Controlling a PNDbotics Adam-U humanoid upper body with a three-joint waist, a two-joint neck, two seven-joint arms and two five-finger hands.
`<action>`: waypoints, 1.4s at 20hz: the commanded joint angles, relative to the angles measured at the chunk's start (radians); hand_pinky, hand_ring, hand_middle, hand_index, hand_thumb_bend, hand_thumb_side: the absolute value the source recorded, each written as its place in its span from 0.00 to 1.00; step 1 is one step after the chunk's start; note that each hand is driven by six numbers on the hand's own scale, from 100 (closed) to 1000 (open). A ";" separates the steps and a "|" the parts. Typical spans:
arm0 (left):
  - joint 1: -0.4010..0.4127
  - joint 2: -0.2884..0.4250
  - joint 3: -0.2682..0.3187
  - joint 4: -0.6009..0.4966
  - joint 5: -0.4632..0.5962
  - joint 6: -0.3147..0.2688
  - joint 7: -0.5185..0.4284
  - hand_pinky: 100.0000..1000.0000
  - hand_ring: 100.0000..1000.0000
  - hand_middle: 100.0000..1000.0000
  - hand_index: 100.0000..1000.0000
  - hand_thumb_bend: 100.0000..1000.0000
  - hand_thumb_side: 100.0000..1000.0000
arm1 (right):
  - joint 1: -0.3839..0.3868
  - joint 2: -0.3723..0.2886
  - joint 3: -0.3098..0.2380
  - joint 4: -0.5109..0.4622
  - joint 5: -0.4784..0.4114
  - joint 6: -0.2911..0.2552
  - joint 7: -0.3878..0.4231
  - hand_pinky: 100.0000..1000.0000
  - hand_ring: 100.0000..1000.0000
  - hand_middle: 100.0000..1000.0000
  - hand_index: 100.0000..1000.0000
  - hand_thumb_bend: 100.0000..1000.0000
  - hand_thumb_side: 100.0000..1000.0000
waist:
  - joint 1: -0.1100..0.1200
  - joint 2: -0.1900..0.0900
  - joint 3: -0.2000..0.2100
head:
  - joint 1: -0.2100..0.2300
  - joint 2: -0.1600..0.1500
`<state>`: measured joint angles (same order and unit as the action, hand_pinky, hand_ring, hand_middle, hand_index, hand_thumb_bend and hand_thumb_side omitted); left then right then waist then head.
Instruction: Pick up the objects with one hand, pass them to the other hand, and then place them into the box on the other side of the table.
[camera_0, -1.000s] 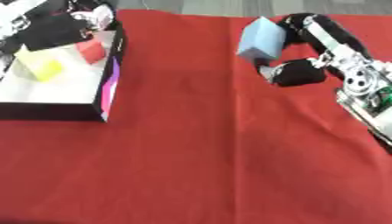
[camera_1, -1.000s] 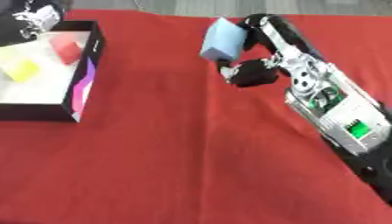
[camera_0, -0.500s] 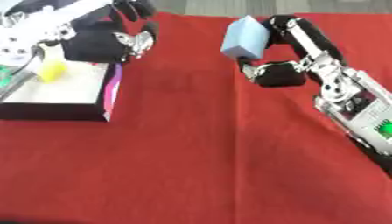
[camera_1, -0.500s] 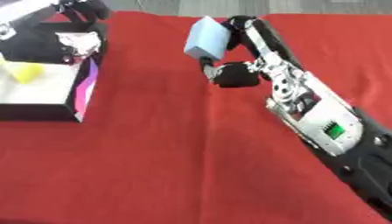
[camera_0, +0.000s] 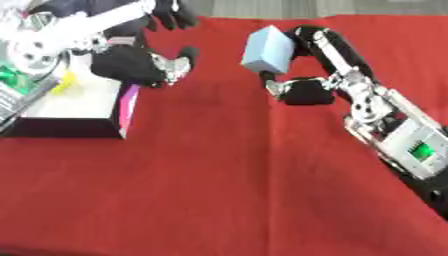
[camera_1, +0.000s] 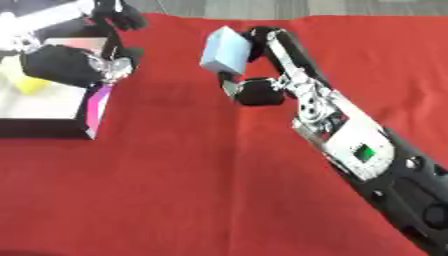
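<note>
Right hand (camera_0: 306, 75) pinched pale blue block (camera_0: 267, 49), held aloft; left hand (camera_0: 144, 62), fingers spread, lay leftward, well apart; box (camera_0: 74, 105) beyond it.

**Colours across my desk**

The desk (camera_0: 219, 190) before me is covered in plain red cloth, with no pattern on it. In my right hand (camera_0: 306, 75), which is black with silver at the joints, the block (camera_0: 268, 49) is pale blue, a shade darker on its shaded face. My right forearm carries a silver-grey panel with a small green light (camera_0: 423, 151). My left hand (camera_0: 144, 67) is black too, and the arm behind it is white and silver. The box (camera_0: 74, 107) has black outer walls, a white floor and a magenta-pink edge at its near corner. Inside it lies a yellow object (camera_1: 31, 85).
</note>
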<state>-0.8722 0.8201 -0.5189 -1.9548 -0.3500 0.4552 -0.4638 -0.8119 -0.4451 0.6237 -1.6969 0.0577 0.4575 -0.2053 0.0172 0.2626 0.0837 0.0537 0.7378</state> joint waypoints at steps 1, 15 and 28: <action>-0.023 0.000 -0.001 0.003 -0.058 -0.011 -0.020 0.78 0.80 0.74 0.84 0.21 0.39 | -0.022 0.002 -0.005 -0.007 0.020 -0.024 0.018 0.84 0.65 0.47 0.58 0.00 0.00 | 0.014 -0.041 0.002 | -0.002 0.000; -0.025 -0.027 -0.033 0.021 -0.164 -0.022 0.003 0.79 0.80 0.72 0.82 0.37 0.47 | -0.024 0.012 0.001 -0.018 0.085 -0.108 0.115 0.85 0.65 0.47 0.58 0.00 0.00 | 0.010 -0.035 0.001 | -0.006 -0.009; -0.038 -0.060 -0.058 0.024 -0.198 -0.035 0.020 0.79 0.80 0.72 0.83 0.40 0.41 | -0.022 0.031 0.001 -0.016 0.098 -0.157 0.188 0.85 0.64 0.47 0.58 0.00 0.00 | 0.009 -0.031 -0.001 | 0.001 -0.016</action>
<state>-0.8892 0.7536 -0.5834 -1.9250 -0.5425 0.4230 -0.4472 -0.8177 -0.4155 0.6312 -1.6968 0.1580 0.3039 -0.0209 0.0172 0.2625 0.0822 0.0509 0.7352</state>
